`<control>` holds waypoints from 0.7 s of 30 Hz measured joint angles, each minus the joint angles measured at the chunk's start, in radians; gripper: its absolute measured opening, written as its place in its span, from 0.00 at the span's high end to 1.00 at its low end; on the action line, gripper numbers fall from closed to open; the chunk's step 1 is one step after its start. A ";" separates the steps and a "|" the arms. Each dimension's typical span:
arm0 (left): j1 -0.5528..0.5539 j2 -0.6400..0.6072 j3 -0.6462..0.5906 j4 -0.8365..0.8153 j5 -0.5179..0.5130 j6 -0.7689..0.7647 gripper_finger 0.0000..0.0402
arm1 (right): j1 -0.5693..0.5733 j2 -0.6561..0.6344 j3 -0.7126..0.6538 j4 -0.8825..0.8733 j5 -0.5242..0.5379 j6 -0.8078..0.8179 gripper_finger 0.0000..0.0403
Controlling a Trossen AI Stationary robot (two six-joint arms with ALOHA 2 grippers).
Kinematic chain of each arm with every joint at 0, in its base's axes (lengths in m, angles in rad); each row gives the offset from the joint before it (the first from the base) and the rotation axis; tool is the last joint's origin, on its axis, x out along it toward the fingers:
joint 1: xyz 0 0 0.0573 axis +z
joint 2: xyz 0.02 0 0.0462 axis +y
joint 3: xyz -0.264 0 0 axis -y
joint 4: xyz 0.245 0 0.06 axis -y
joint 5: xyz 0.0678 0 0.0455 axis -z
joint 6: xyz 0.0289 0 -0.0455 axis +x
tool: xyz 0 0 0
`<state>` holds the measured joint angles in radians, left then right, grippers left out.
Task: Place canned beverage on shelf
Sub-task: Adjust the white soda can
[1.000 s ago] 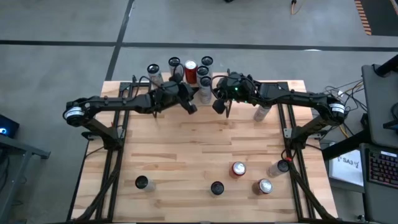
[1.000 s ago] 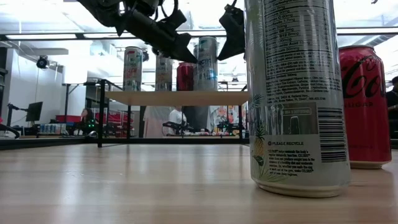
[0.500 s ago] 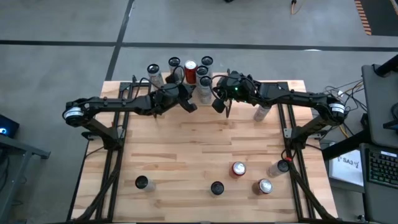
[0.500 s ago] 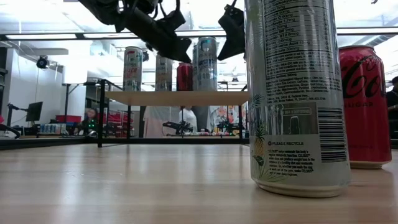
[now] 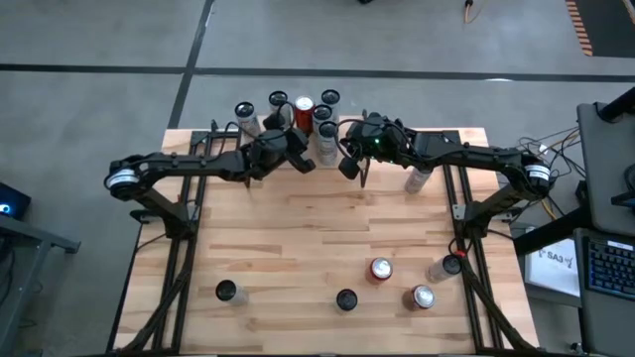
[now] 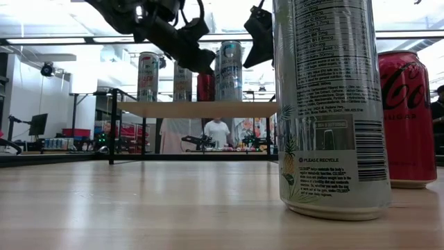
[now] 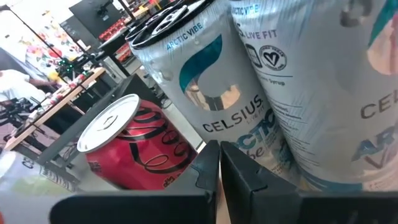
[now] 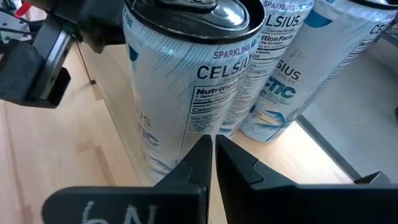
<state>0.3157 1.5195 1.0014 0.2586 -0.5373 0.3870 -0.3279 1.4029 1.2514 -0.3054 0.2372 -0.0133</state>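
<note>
Both pairs of jaws are pressed together with nothing between them: the left gripper (image 7: pixel 219 169) hangs just in front of the cans on the shelf (image 6: pixel 201 109), its closed tips pointing at a pale Celsius can (image 7: pixel 217 93) with a red cola can (image 7: pixel 134 149) lying behind it in that view, while the right gripper (image 8: pixel 213 163) sits just beside another Celsius can (image 8: pixel 180 87) at the shelf's near edge, apparently clear of its wall. From above, the two grippers face each other over the far middle of the table (image 5: pixel 298 248), either side of the cluster of cans on the shelf. Cans not yet shelved stand well apart on the near part of the table: a red-topped can (image 5: pixel 380 269), a silver-topped can (image 5: pixel 423 297), two dark-topped ones (image 5: pixel 345 298) (image 5: pixel 227 292), and one near the right edge (image 5: pixel 448 265); one more tall can (image 5: pixel 418 178) stands under the right arm. In the low view a tall pale can (image 6: pixel 331 104) and a red Coca-Cola can (image 6: pixel 408 114) rise closest to the camera. Such a can is probably fairly heavy if full, with a thin, smooth, slippery wall that dents under a hard squeeze and tips easily given its tall, narrow shape. The safest hold is likely across the mid-body, fingers square to the wall, with moderate pressure.
</note>
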 joint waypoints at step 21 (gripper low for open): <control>0.008 0.100 0.084 -0.008 0.026 0.012 1.00 | -0.006 0.000 0.000 -0.004 0.052 -0.013 0.97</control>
<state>0.3241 1.6195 1.0851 0.2504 -0.5111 0.3991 -0.3344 1.4029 1.2510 -0.3096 0.2897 -0.0261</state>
